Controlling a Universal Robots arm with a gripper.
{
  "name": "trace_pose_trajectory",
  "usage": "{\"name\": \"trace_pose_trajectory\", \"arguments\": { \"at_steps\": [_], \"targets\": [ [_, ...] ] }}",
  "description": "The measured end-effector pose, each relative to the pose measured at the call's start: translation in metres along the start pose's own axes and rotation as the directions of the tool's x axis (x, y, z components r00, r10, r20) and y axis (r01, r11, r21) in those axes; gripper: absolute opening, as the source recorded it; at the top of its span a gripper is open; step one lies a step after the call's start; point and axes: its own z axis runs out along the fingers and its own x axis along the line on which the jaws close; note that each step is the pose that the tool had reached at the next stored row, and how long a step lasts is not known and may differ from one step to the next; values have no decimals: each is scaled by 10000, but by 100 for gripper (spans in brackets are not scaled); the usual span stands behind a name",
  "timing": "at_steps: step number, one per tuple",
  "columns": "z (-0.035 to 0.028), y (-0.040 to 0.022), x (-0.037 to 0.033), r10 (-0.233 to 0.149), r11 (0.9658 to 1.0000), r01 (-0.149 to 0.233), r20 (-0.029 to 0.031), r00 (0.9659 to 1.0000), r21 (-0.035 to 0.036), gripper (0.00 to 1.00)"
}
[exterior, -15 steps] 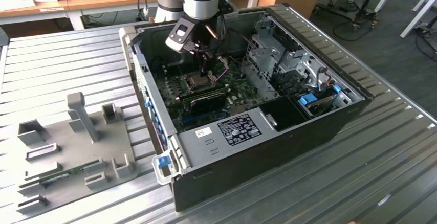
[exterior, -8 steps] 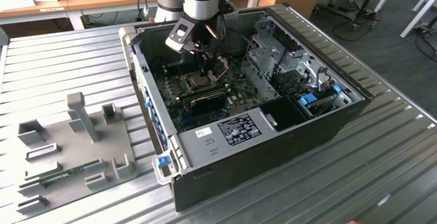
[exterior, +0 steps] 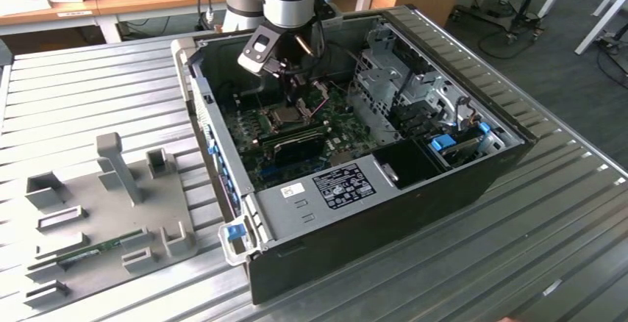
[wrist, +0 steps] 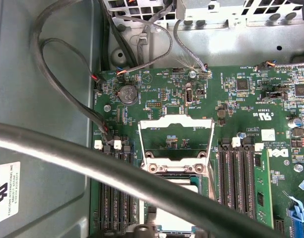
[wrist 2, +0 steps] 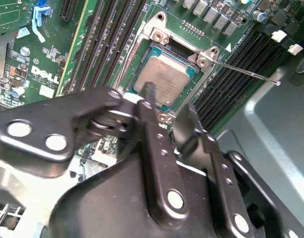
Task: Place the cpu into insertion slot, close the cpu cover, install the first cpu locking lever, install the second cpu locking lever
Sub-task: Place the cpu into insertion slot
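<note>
The end effector [exterior: 291, 94], fingers apart and empty, hangs at twelve o'clock of the chip [exterior: 287, 117] in the exterior view. Chip apparently seated; cover [wrist: 176, 119] open, lever [wrist 2: 246, 73] unlatched.

A blurred thick grey cable [wrist: 67, 151] hides much of the dull grey square cpu [wrist: 169, 220] in the first wrist view (the picture's edge cuts it too).

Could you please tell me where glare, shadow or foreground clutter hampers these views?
Exterior view: the ribbed table is bright, the computer case interior shaded; second wrist view: the cpu shows a soft sheen and the dark tool masks much of the board; first wrist view: a grey cable crosses in front of the cpu.
</note>
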Motion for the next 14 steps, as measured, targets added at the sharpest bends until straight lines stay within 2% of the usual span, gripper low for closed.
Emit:
{"name": "trace_pose_trajectory", "arguments": {
  "at_steps": [3, 6, 8, 14],
  "targets": [
    [-1, 0, 0, 0, 10000, 0, 0, 10000, 0, 29],
    [-2, 0, 0, 0, 10000, 0, 0, 10000, 0, 23],
    [-3, 0, 0, 0, 10000, 0, 0, 10000, 0, 11],
    [-5, 0, 0, 0, 10000, 0, 0, 10000, 0, 11]
  ]
}}
